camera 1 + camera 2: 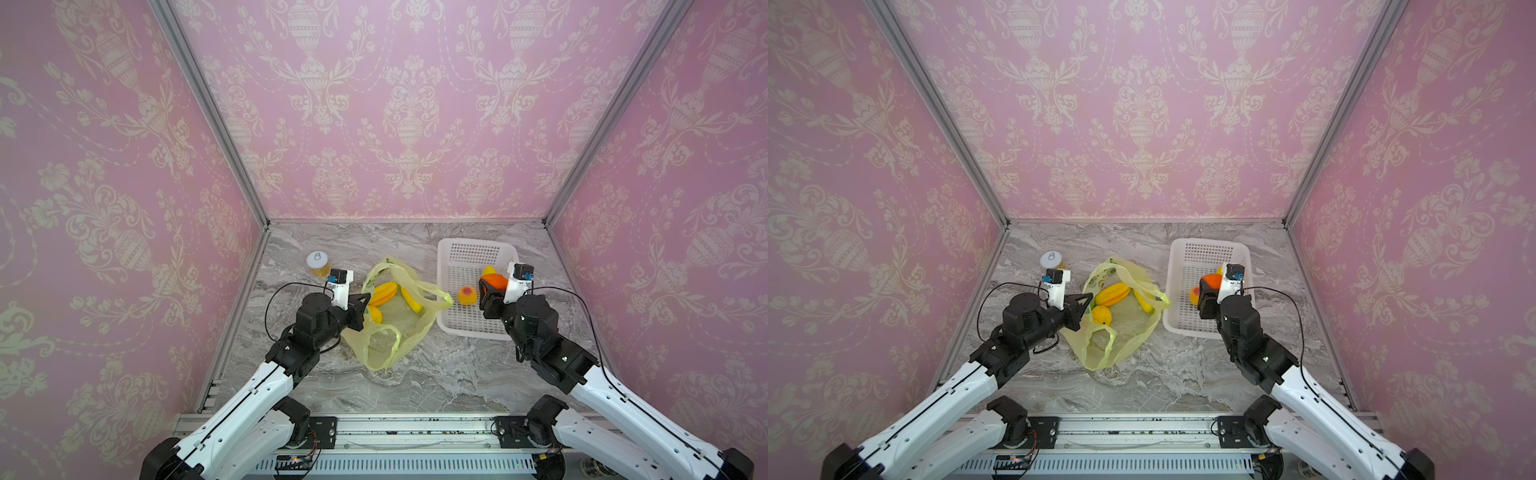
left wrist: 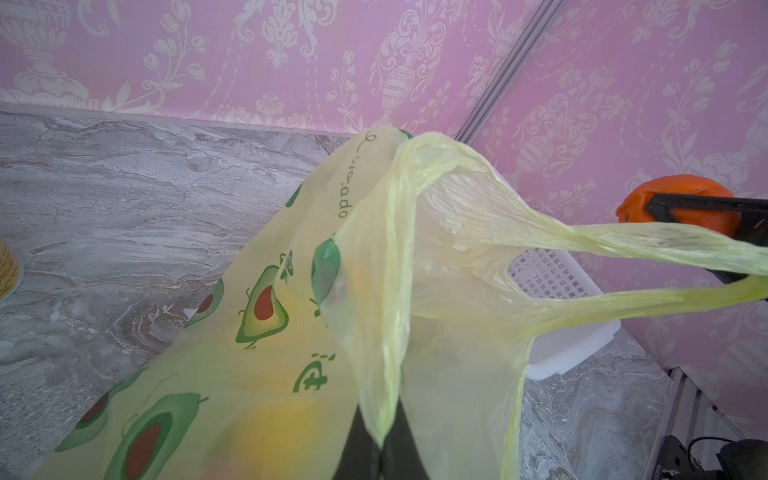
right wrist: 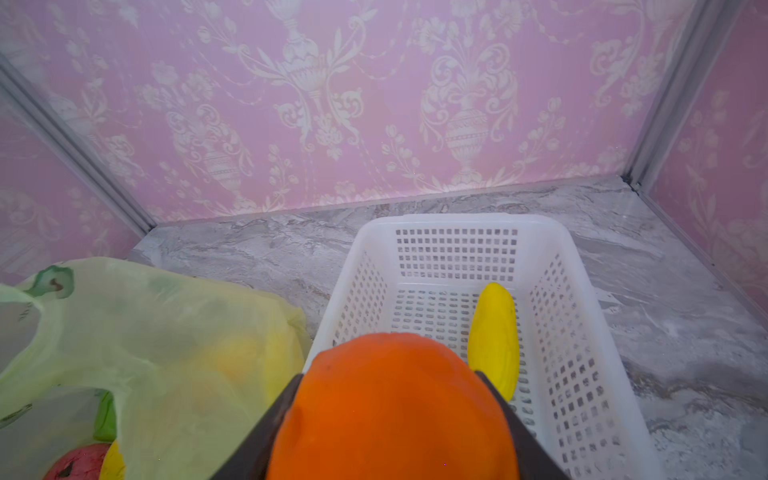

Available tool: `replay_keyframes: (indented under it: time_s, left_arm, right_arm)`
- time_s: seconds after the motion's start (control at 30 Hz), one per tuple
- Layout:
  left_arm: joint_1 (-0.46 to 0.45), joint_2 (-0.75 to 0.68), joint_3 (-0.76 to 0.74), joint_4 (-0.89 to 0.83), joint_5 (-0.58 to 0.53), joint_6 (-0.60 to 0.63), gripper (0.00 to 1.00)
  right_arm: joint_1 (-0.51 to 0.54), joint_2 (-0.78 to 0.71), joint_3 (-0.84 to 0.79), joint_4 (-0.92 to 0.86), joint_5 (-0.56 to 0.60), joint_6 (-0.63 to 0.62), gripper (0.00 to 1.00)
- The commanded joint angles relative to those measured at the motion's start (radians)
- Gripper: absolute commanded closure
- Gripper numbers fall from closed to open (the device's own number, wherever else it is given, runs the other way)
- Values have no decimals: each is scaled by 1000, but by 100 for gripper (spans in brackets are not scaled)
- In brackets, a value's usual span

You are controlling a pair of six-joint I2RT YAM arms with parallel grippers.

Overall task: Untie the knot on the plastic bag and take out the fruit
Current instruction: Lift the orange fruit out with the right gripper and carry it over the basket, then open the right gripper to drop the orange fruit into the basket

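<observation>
Right wrist: right gripper [image 3: 386,384] half-spread around the orange [image 3: 390,419] over the basket [image 3: 457,220], left gripper [image 2: 380,440] clamping the plastic bag [image 2: 257,332]; we release next.

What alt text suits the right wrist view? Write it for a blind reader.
An orange, clamped between the right gripper's fingers, fills the foreground over a white perforated basket holding one long yellow fruit. A yellow-green plastic bag of fruit lies beside it.

On the bench [image 1: 457,374] the plastic bag [image 1: 409,320] lies central, basket [image 1: 473,249] at its 3 o'clock, jar [image 1: 318,263] at 10 o'clock.
</observation>
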Motion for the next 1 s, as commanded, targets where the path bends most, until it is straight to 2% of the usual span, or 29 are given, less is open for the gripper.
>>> replay_keyframes:
  time_s: [0.0, 0.1, 0.23, 0.47, 0.6, 0.8, 0.97]
  left_arm:
    - [-7, 7, -8, 16, 1, -4, 98]
    - [-7, 7, -7, 17, 5, -6, 98]
    - [-7, 2, -9, 18, 3, -6, 98]
    - [-7, -8, -5, 10, 4, -3, 98]
    - [-7, -28, -7, 2, -6, 2, 98]
    - [-7, -27, -9, 5, -4, 3, 98]
    - [-7, -26, -5, 4, -4, 5, 98]
  right_arm:
    - [-93, 81, 1, -17, -117, 85, 75]
    - [-172, 198, 39, 5, -192, 91, 75]
    - [-201, 402, 158, 0, -256, 71, 76]
    - [-203, 790, 425, -9, -265, 30, 75]
    - [-204, 994, 611, -77, -276, 24, 74]
    - [-203, 1184, 767, -138, -321, 25, 71]
    - [-203, 1216, 779, -136, -335, 32, 64]
